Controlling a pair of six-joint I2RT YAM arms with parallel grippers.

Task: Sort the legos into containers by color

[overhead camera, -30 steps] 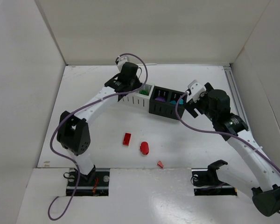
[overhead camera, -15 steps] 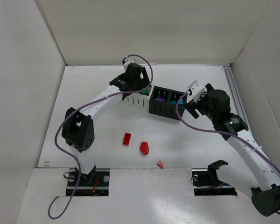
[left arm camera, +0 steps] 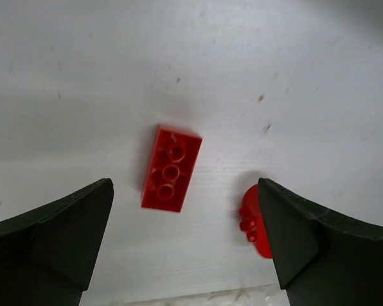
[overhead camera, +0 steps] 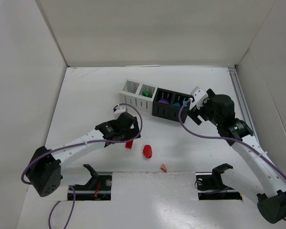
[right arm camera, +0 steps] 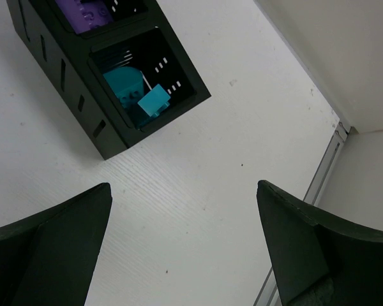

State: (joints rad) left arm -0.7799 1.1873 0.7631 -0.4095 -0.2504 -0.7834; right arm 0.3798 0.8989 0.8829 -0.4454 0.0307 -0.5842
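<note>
Top view: the containers (overhead camera: 157,99) stand mid-counter (overhead camera: 86,95). A red brick (overhead camera: 129,143), red oval (overhead camera: 148,151) and red chip (overhead camera: 164,168) lie nearer than the containers. The left end effector (overhead camera: 127,136) hangs over the brick, and the right end effector (overhead camera: 196,102) is beside the containers' right end.

Left wrist: jaws wide, empty, brick between them.

Right wrist: jaws wide, empty; teal pieces (right arm camera: 135,92) lie in the end cup (right arm camera: 108,137).

Lighting's bright and flat all over, white walls (overhead camera: 152,33) and no glare except a spot on the white surface at the front. In the left wrist shot the red brick (left arm camera: 171,168) is sharp with only a faint soft shadow along its left edge. The table (left arm camera: 306,95) goes grey well above it, and the black fingers (left arm camera: 51,236) either side of it are featureless dark wedges.
</note>
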